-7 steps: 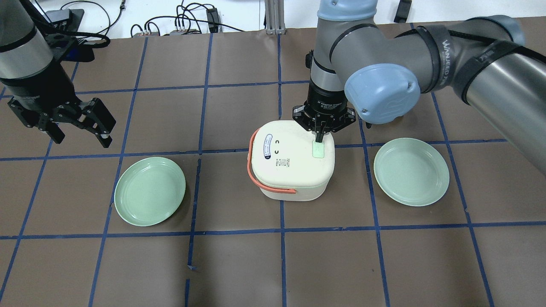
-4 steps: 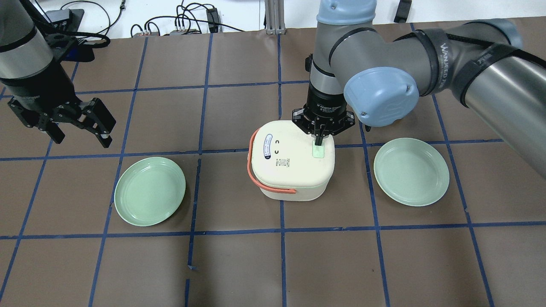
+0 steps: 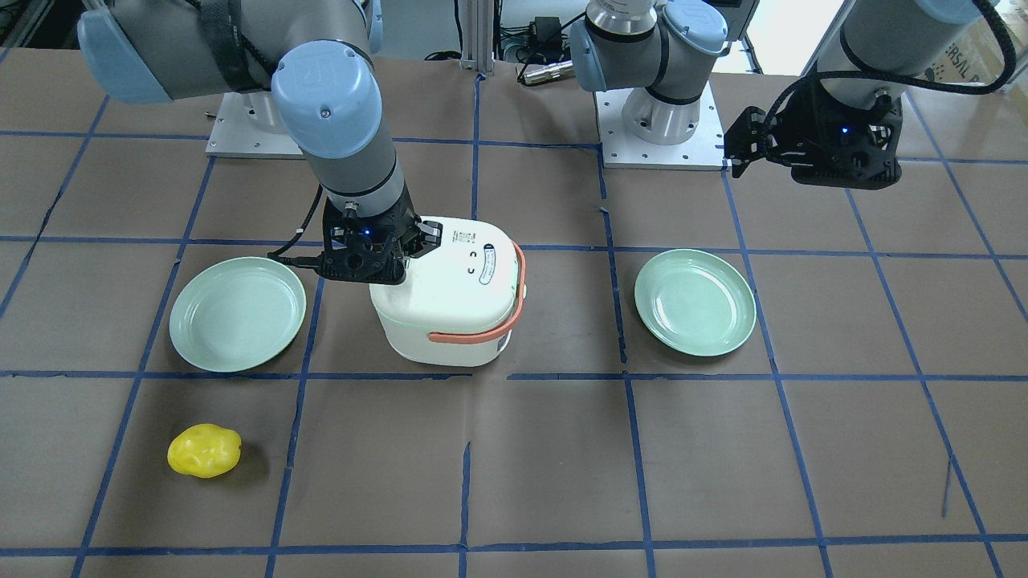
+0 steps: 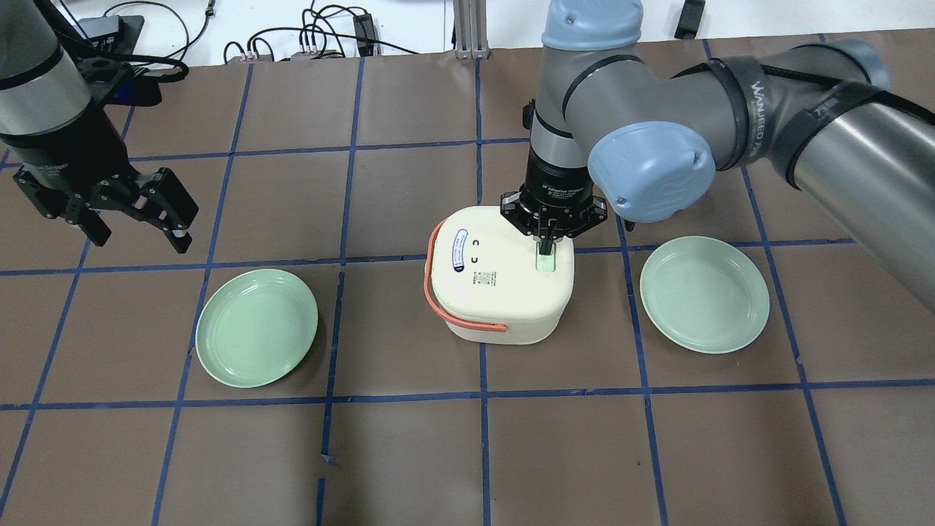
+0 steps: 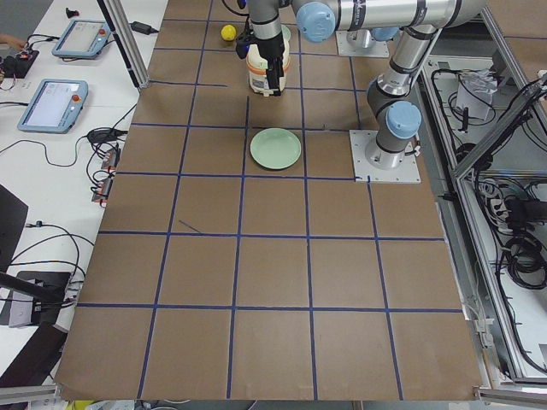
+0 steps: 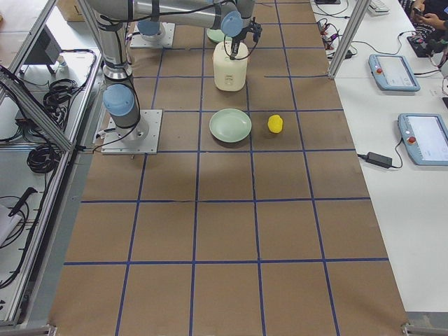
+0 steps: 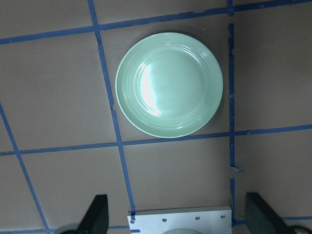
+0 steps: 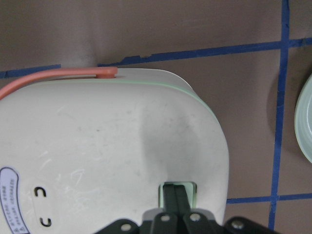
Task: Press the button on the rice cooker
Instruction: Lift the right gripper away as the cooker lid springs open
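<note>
The white rice cooker (image 4: 489, 285) with an orange handle stands mid-table, its lid down. It also shows in the front view (image 3: 450, 297). Its pale green button (image 4: 545, 261) is on the lid's right side. My right gripper (image 4: 545, 247) is shut and points straight down, with its fingertips (image 8: 175, 197) resting on the button (image 8: 192, 189). My left gripper (image 4: 139, 232) is open and empty. It hangs far to the left, above the table, and its fingers (image 7: 97, 217) show at the bottom of the left wrist view.
A green plate (image 4: 256, 327) lies left of the cooker and another (image 4: 704, 294) lies right of it. The left one also fills the left wrist view (image 7: 169, 84). A yellow lemon-like object (image 3: 204, 450) lies on the far side of the table, beyond the right plate.
My right gripper has come down a little, its shut fingertips moving further onto the green button. The left arm and the cooker have not moved.
</note>
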